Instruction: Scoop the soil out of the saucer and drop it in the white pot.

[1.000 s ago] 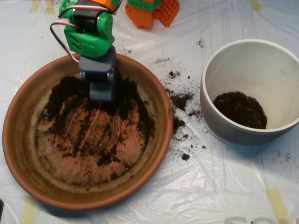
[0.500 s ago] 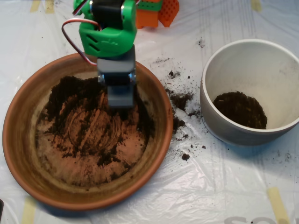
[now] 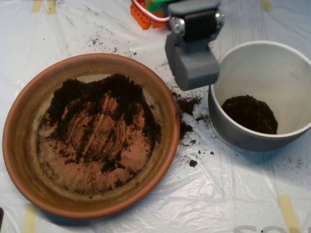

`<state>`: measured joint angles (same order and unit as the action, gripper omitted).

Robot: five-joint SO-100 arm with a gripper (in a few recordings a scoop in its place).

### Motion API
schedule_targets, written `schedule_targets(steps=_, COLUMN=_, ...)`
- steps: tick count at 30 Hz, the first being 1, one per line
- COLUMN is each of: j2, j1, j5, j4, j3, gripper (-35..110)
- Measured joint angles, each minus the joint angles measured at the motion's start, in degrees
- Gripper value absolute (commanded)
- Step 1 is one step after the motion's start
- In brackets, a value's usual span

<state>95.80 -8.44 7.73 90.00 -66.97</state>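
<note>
overhead view: nearest the bottom edge lies a plastic sheet (image 3: 228, 204) with strips of tape on it, wrinkled and flecked with dark crumbs. on it at the left sits the saucer (image 3: 19, 160), wide and shallow, its rim bare. soil (image 3: 104, 104) lies inside the saucer as a dark band along the upper part of the floor, thinning to streaks and crumbs toward the middle, where the rings of the dish show through. more spilled soil (image 3: 187, 104) lies on the sheet in the gap between the saucer and the white pot (image 3: 228, 133), just beside the pot's left wall. the pot stands at the right, well apart from the saucer's centre but near its rim; a small mound of soil (image 3: 250, 114) rests on its floor, toward the lower side. farther up, the scoop (image 3: 192, 63) hangs above the sheet between saucer and pot, its right edge meeting the pot's left rim in the picture. its grey shell looks closed, though whether it carries soil inside cannot be seen. behind it, at the top edge, are orange and green arm parts (image 3: 146, 9).
</note>
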Motion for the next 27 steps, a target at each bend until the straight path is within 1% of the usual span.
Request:
schedule_targets(steps=3, j2=-1.1, j1=-4.5, j5=0.1, j4=1.6, j3=4.8, gripper=0)
schedule_targets(steps=8, j2=-8.9, j1=-10.5, j5=1.6, j4=3.7, j3=14.3, gripper=0)
schedule_targets(steps=9, j2=-10.7, j1=-11.6, j5=1.8, j4=4.4, j3=16.4, gripper=3)
schedule_targets(steps=13, j2=-14.3, j1=-13.4, j5=2.0, j4=6.0, j3=20.2, gripper=27)
schedule_targets(steps=15, j2=-14.3, j1=-13.9, j5=2.0, j4=6.7, j3=20.8, gripper=31)
schedule_targets(steps=21, j2=-14.3, j1=-14.2, j5=2.9, j4=7.7, j3=20.7, gripper=30)
schedule_targets(steps=27, j2=-11.8, j1=-15.3, j5=3.0, j4=4.6, j3=12.1, gripper=28)
